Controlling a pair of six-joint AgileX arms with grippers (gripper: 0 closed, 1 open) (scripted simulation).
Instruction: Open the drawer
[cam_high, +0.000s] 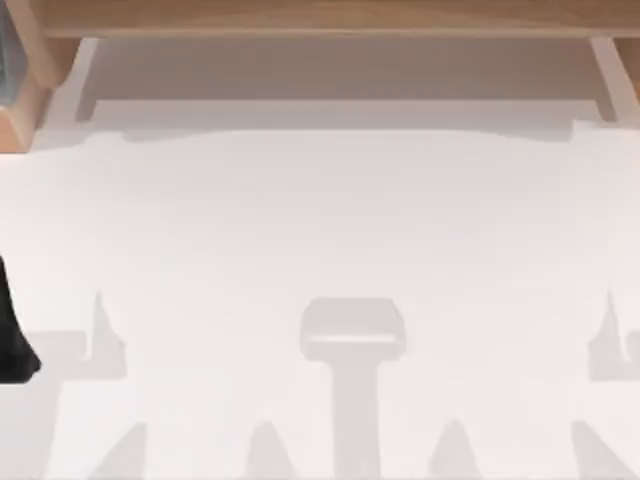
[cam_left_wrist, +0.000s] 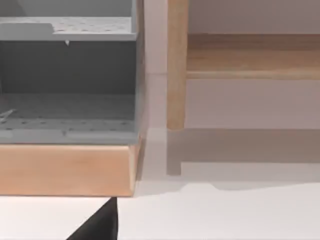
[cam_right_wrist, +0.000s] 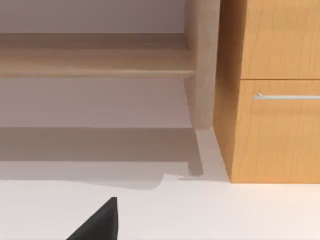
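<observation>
Drawer front of light wood with a thin silver bar handle (cam_right_wrist: 287, 96) sits shut at the table's far right corner. My left claw (cam_high: 15, 345) idles at the left edge; I cannot tell either claw's opening. Approach not begun; next, my right claw must reach that handle.

Your left arm (cam_high: 14, 330) sits at the far left edge of the top view, a dark shape low over the bench, roughly midway between its near and far sides. In the left wrist view, 1 dark wedge of your left gripper (cam_left_wrist: 97, 224) pokes in, tapering to a point; you can't judge its state from that. In the right wrist view, a matching dark wedge of your right gripper (cam_right_wrist: 97, 224) pokes in, pitched the same way, and its state can't be judged either.
</observation>
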